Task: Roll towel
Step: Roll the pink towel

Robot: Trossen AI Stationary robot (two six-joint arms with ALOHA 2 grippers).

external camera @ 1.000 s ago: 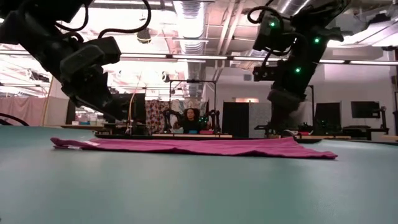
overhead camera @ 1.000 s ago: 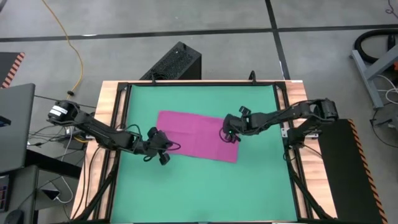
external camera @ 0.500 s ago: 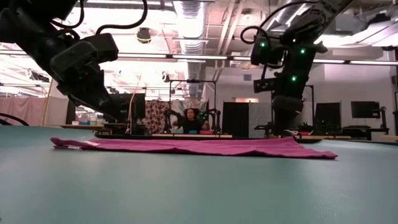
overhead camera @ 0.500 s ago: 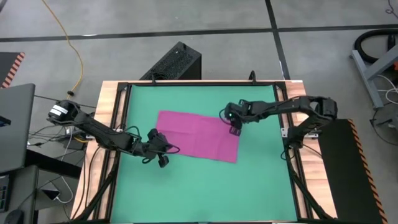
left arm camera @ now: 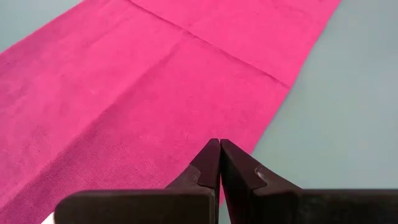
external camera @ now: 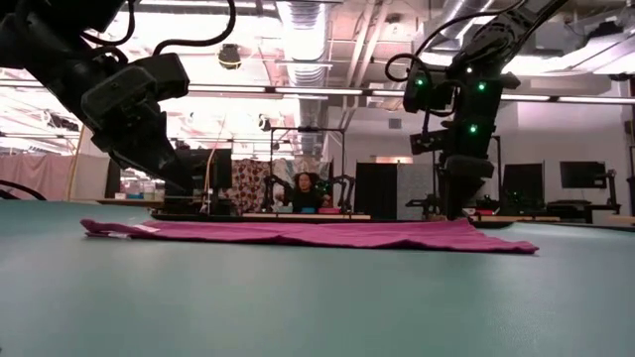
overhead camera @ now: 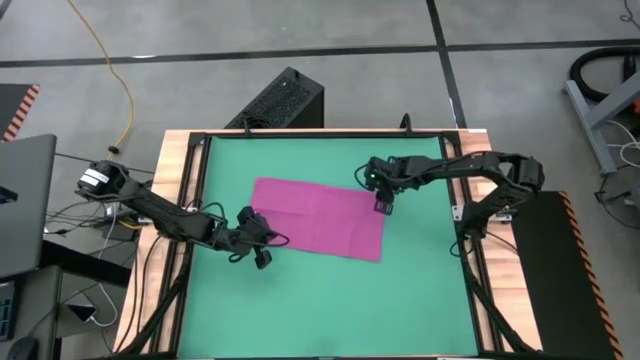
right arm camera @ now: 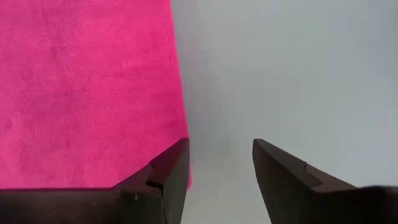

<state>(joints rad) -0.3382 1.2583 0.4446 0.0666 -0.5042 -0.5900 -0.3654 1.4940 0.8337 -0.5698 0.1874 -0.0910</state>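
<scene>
The towel [overhead camera: 320, 218] lay flat and spread out on the green worktop [overhead camera: 330, 300], near its middle. It was a thin, soft cloth, bright pink-purple, shaped like a long rectangle. Up close its weave looked fine and a bit fuzzy, and faint fold lines crossed it. From the low view it lay very flat, with only small bumps along its top, and one end looked a little thicker where the cloth doubled over. The worktop was a smooth green mat inside a dark frame with wood strips along the sides.

The left gripper [overhead camera: 262, 250] was at the towel's near left corner, low over the mat. Its two dark fingers [left arm camera: 214, 168] were pressed tight together and held nothing. Their pointed tips sat over the edge of the cloth.

The right gripper [overhead camera: 381, 206] was at the towel's far right corner, pointing down. Its fingers [right arm camera: 171, 168] stood apart with a clear gap between them and held nothing. One finger was over the towel's edge and the other was over the bare mat. In the low view this gripper hung just above the cloth, with small green lights on the arm.

There was no box or bowl on the worktop. A black box-like thing [overhead camera: 283, 100] stood on the grey floor behind it.
</scene>
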